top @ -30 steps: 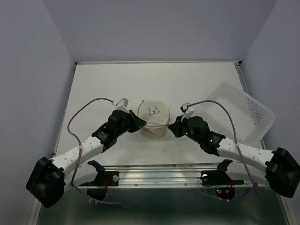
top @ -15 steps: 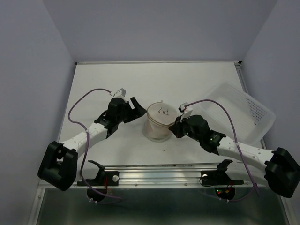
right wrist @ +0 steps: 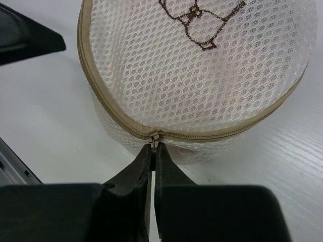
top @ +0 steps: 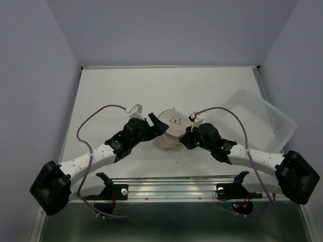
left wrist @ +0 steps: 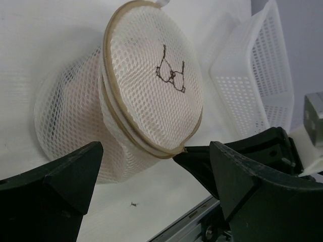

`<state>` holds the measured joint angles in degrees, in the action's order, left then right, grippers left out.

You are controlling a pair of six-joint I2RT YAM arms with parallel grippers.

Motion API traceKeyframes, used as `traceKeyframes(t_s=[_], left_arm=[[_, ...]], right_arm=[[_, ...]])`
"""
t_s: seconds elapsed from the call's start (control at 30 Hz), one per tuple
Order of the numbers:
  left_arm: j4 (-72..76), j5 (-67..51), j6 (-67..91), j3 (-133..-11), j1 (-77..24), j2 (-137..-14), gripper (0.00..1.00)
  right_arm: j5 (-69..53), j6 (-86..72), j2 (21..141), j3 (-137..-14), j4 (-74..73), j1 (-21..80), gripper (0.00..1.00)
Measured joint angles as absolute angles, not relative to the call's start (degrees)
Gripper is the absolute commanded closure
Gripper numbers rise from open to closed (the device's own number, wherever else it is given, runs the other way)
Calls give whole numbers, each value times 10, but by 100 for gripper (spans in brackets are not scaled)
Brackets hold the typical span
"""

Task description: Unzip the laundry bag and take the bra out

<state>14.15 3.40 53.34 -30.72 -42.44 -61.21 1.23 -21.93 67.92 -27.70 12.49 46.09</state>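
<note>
Right gripper [right wrist: 153, 151] pinched on zipper pull [right wrist: 154, 136], laundry bag [top: 169, 133] at its 10 o'clock in top view. Left gripper [top: 156, 127] spread wide, bag just beside at 3 o'clock. Right arm nearer.

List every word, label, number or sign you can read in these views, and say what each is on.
No text can be read in any view.
The laundry bag carries only a brown stitched outline drawing on its face, not letters.
The white basket shows no print.
</note>
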Motion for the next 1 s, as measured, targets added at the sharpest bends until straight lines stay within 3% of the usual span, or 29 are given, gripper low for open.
traceKeyframes(t_s=[0.2,0.27,0.3,0.37,0.4,0.47,0.73,1.0], left_arm=[[154,43,546,-307,-434,-695,11],[161,44,547,-307,-434,-714,29],[165,44,548,-308,-434,-722,45],[173,43,550,-308,-434,-732,61],[174,43,549,-309,-434,-735,82],[176,44,550,-313,-434,-737,100],[170,41,535,-307,-428,-683,100],[120,5,503,-243,-349,-566,100]], right_arm=[[10,-227,683,-277,138,461,99],[9,-228,683,-277,140,461,99],[8,-228,683,-277,140,461,99],[8,-229,683,-277,140,461,99],[7,-229,682,-277,141,461,99],[6,-229,680,-277,140,461,99],[47,-220,607,-261,124,462,99],[62,-212,569,-253,107,463,99]])
